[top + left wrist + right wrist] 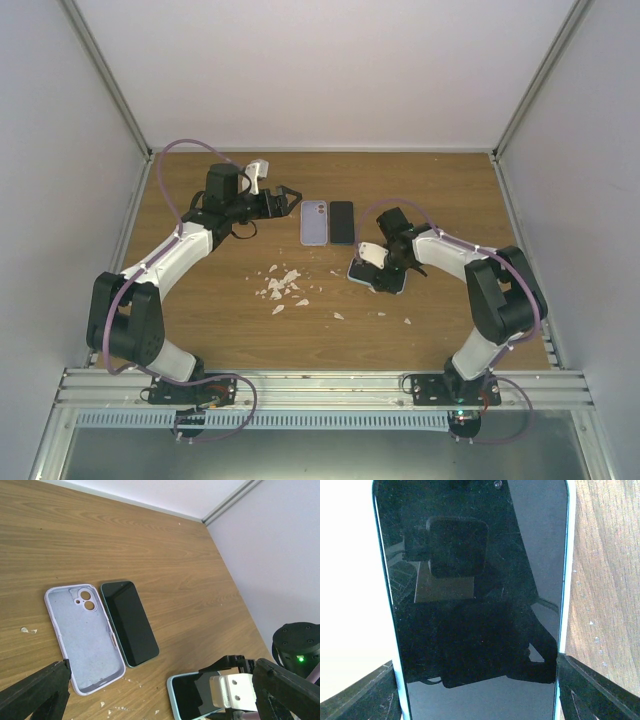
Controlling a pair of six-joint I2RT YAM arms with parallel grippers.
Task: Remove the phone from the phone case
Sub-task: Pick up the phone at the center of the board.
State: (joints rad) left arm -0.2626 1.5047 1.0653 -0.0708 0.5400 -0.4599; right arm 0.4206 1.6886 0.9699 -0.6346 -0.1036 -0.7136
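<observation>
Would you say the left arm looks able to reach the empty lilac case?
Probably yes: its open end effector hovers just beside the case, with nothing between.

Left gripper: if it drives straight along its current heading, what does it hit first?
Probably the right arm, or the table near it. The left gripper is high enough to pass over the empty lilac case.

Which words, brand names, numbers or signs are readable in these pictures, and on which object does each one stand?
None can be read.
The empty phone case shows only a plain inner surface.
The bare phone beside it has a dark screen without text.
The second phone, with a pale rim, also has a dark screen, showing only reflections.
</observation>
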